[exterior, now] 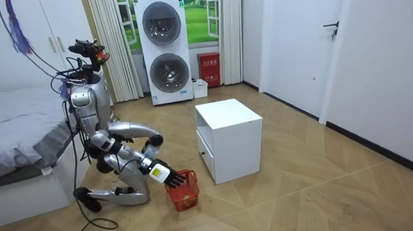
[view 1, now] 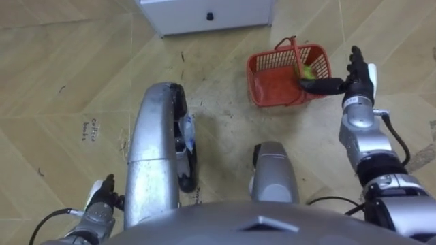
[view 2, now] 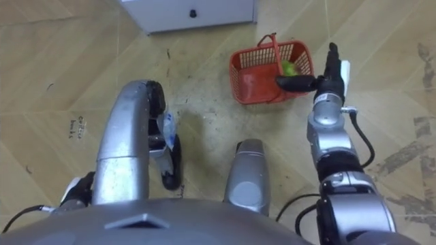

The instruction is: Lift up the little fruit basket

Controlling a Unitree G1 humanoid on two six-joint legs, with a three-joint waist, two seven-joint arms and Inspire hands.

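One right robot hand (view 1: 359, 76) is held open, fingers straight, thumb reaching across the rim, judged staged for a grasp | left robot hand (view 1: 102, 196) is held low by the leg, open | fruit basket (view 1: 272, 61) is set on the floor (view 1: 225, 129), handle (view 1: 291, 47) upright and ungrasped, green fruit (view 1: 308, 71) inside | white cabinet (view 1: 204, 13) is noted beyond.

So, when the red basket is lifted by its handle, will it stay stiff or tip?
The red basket has lattice walls, so it is probably stiff and light. The green fruit lies at the end near the right hand, so hung from its handle it may tilt that way, and the fruit may roll.
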